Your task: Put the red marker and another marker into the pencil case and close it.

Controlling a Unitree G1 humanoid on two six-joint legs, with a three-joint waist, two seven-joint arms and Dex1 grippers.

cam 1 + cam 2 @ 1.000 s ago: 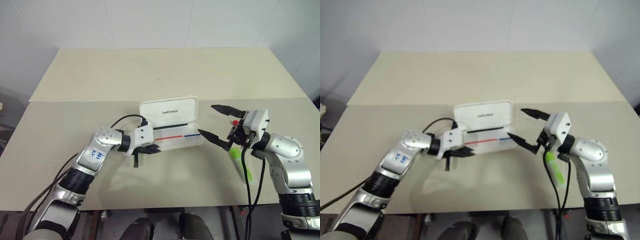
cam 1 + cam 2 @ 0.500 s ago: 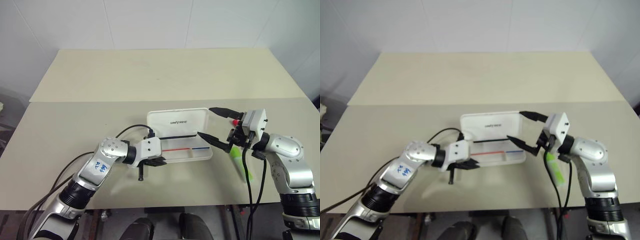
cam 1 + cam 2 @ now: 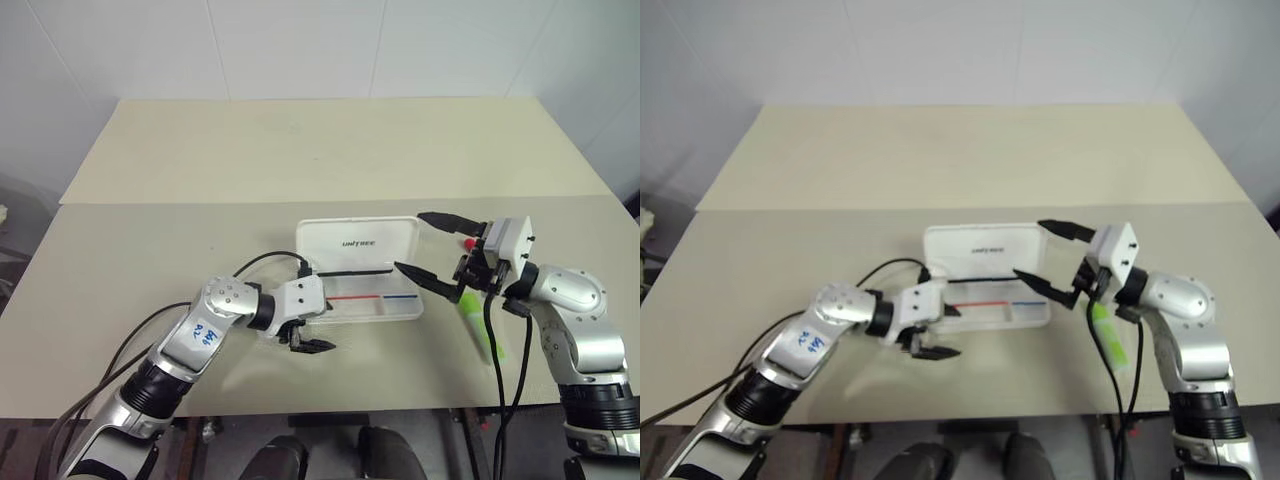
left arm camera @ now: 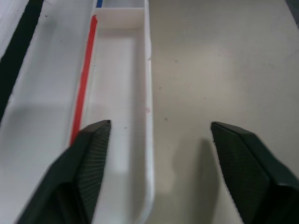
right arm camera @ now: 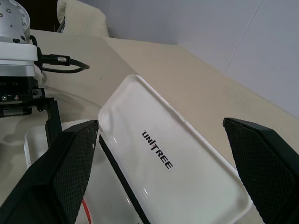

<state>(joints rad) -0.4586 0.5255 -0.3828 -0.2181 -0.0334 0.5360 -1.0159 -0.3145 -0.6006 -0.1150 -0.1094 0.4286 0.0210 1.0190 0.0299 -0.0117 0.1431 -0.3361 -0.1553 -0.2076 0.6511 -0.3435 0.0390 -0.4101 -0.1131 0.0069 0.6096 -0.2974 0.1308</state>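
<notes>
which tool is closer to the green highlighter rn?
Right. The right tool hovers just beside the green highlighter, which lies under that arm's wrist. The left tool sits across the open pencil case, well away.

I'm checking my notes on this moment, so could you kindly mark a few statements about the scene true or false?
1. The pencil case lies open. True.
2. The lime-green highlighter is inside the case. False: it lies on the table under the right arm.
3. The left gripper is clamped on the case's rim. False: its fingers stand open.
4. The right gripper is open. True.
</notes>
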